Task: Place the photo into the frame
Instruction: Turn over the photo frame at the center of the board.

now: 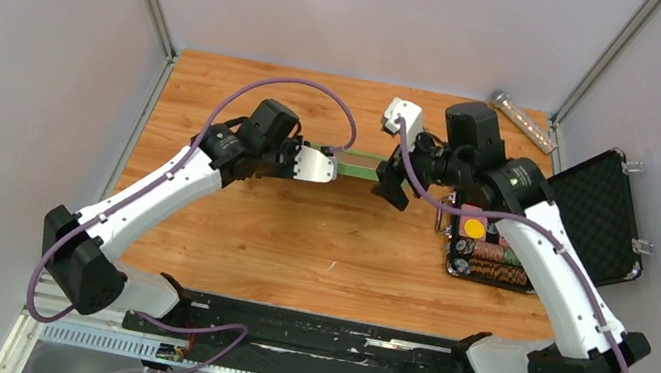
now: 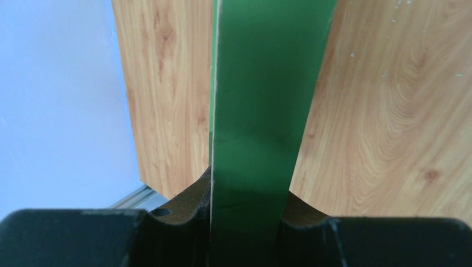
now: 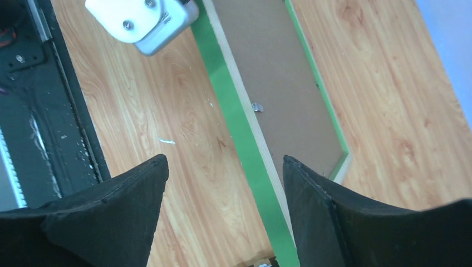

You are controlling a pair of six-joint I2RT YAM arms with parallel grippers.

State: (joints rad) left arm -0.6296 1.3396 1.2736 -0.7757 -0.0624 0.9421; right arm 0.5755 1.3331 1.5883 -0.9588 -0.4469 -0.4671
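The frame [image 1: 361, 162] is held up off the table on edge, between the two grippers. My left gripper [image 1: 331, 167] is shut on its green rail [image 2: 256, 111], which runs up between the dark pads [image 2: 178, 206]. My right gripper [image 1: 394, 183] is open. The right wrist view shows the green rail [image 3: 234, 111] passing between its fingers [image 3: 111, 211], close to the right one. A plain brown backing board [image 3: 278, 72] fills the frame's pale back, with a small metal tab [image 3: 256, 107] on the rail. The photo is hidden.
An open black foam-lined case [image 1: 595, 216] lies at the right with stacked chips [image 1: 492, 256] in its tray. A clear tube [image 1: 525, 123] lies at the back right corner. Grey walls close in the wooden table [image 1: 297, 242]; a black base plate [image 1: 322, 332] runs along the near edge.
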